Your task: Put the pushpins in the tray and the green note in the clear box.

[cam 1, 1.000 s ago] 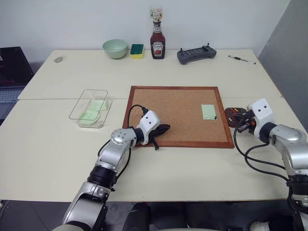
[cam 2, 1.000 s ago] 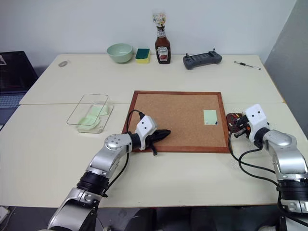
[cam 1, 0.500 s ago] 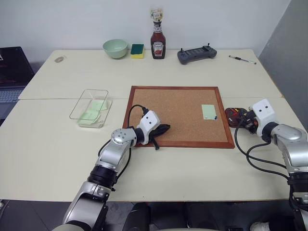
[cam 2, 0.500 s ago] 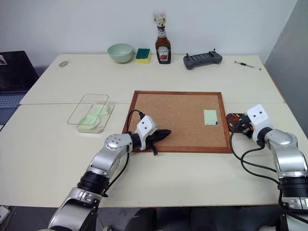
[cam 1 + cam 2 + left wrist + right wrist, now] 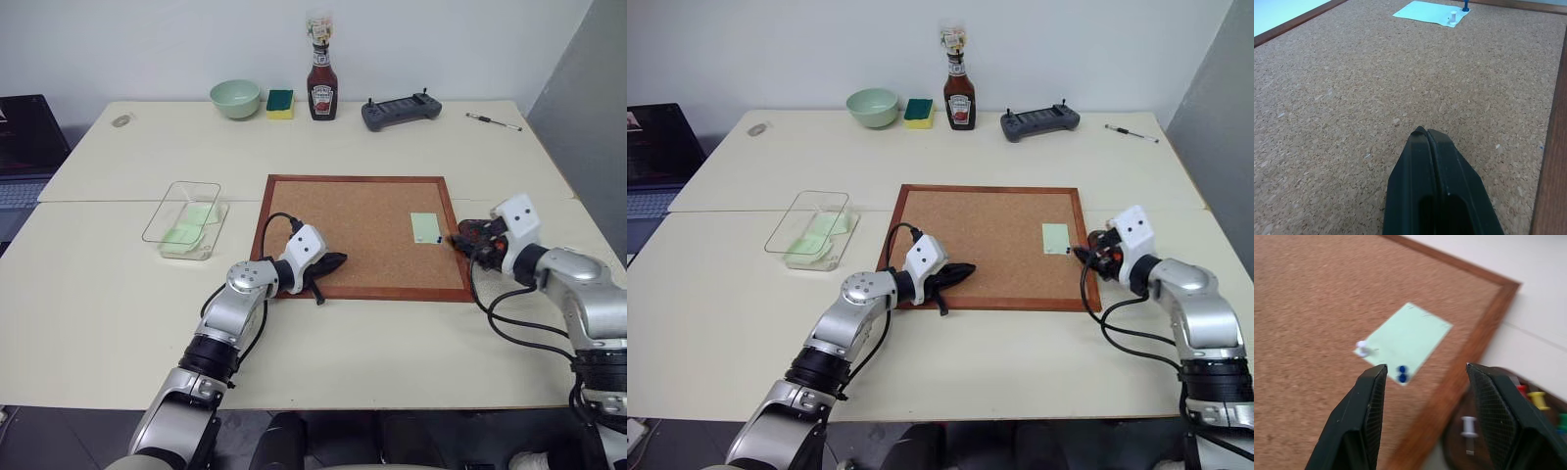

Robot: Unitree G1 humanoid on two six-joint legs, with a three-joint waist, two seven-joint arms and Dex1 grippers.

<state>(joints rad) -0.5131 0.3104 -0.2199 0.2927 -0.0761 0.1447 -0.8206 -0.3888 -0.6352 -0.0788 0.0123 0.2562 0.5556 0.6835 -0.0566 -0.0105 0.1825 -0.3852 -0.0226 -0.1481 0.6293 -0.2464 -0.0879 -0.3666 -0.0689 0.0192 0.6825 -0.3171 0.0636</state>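
The green note (image 5: 424, 227) lies on the corkboard (image 5: 362, 235) near its right edge. A blue pushpin (image 5: 1401, 373) and a white pushpin (image 5: 1362, 348) stand in the note's near corners. The dark tray (image 5: 1455, 455) sits just off the board's right side and holds several coloured pins. My right gripper (image 5: 461, 239) hovers open over the board's right frame, between tray and note, pointing at the pins. My left gripper (image 5: 338, 260) rests shut and empty on the board's near left part. The clear box (image 5: 181, 184), left of the board, holds green notes.
Along the far edge stand a pale green bowl (image 5: 235, 98), a sponge (image 5: 279, 103), a ketchup bottle (image 5: 320, 86), a grey controller (image 5: 400, 110) and a pen (image 5: 492, 120). A laptop (image 5: 24, 147) lies at the far left.
My right gripper has moved left from above the tray to the board's right frame, and its jaws have opened. The left arm has kept still.
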